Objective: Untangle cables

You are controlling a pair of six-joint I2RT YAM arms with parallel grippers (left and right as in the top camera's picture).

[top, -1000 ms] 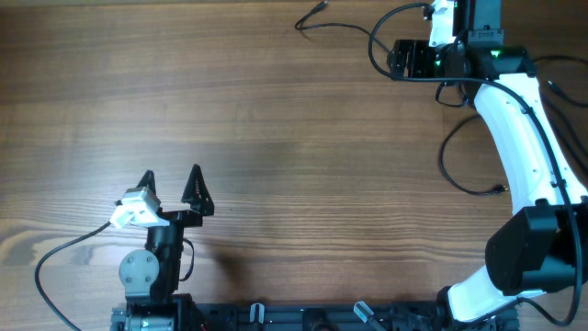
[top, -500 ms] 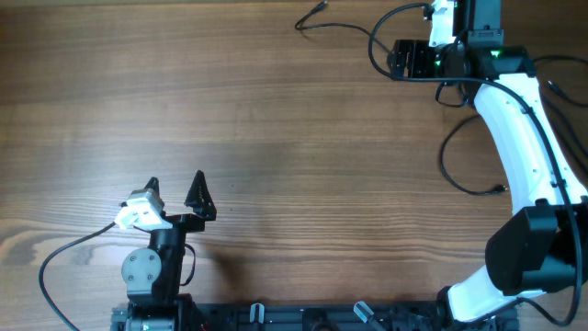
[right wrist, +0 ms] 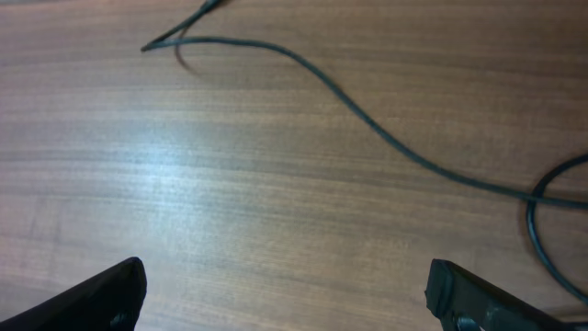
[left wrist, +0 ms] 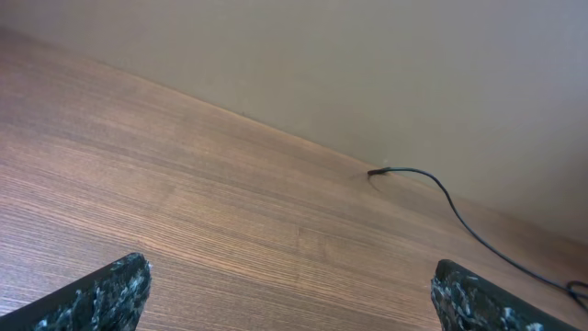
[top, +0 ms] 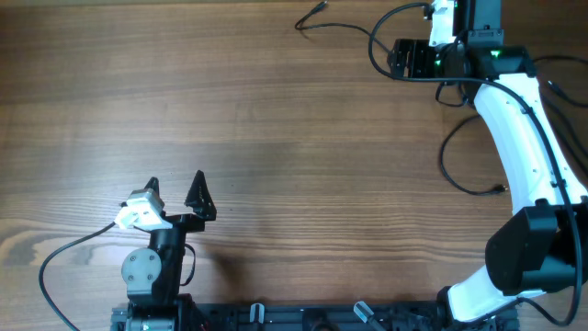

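Jaws parted and empty on left gripper (top: 175, 179) and right gripper (right wrist: 287, 296) (both over the table (top: 276, 138)), cables (top: 342, 26) near the latter

The left pincer (top: 175, 179) has edged slightly rightward — perhaps nearer the base.

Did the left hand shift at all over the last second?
Yes, slightly. In the overhead view the left hand drew back a little toward the black rail along the bottom of the frame and edged toward image right.
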